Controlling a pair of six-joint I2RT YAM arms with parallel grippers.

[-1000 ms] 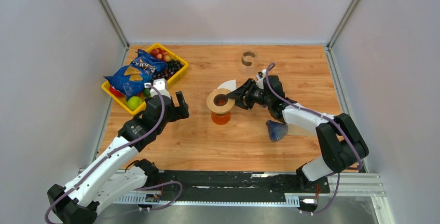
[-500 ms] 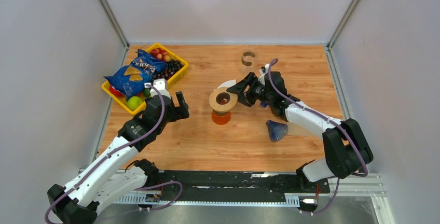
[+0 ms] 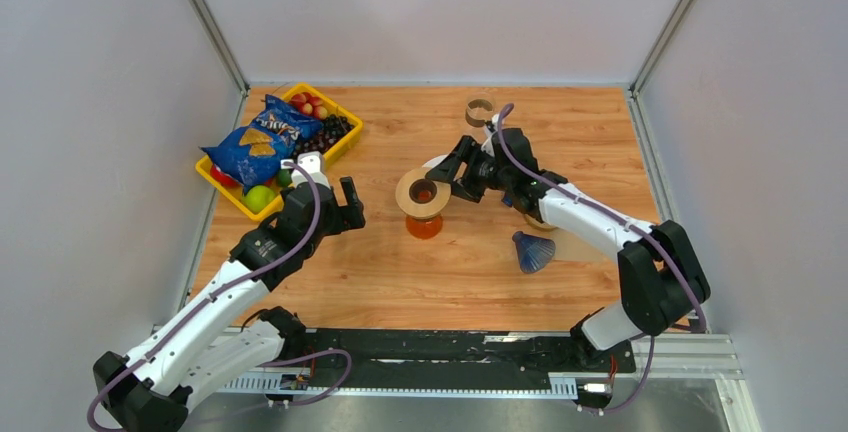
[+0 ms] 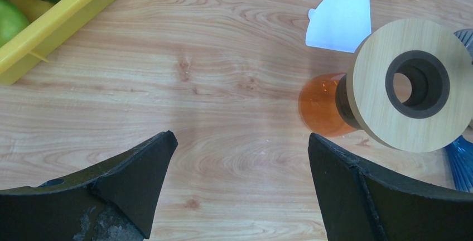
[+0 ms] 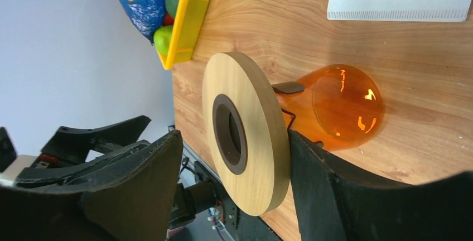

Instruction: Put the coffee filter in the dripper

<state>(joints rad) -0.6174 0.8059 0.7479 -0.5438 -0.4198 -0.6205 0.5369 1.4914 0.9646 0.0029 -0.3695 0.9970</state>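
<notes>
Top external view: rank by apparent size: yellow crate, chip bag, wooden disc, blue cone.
1. yellow crate
2. chip bag
3. wooden disc: sits raised, closer to the camera
4. blue cone

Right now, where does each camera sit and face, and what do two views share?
Top external: above and behind, looking down on the wooden table; left arm, right arm show.
Left wrist: looks down past the left gripper at the round wooden dripper.
Right wrist: faces that dripper's side through the right gripper.
Shared: dripper, white paper filter.
</notes>
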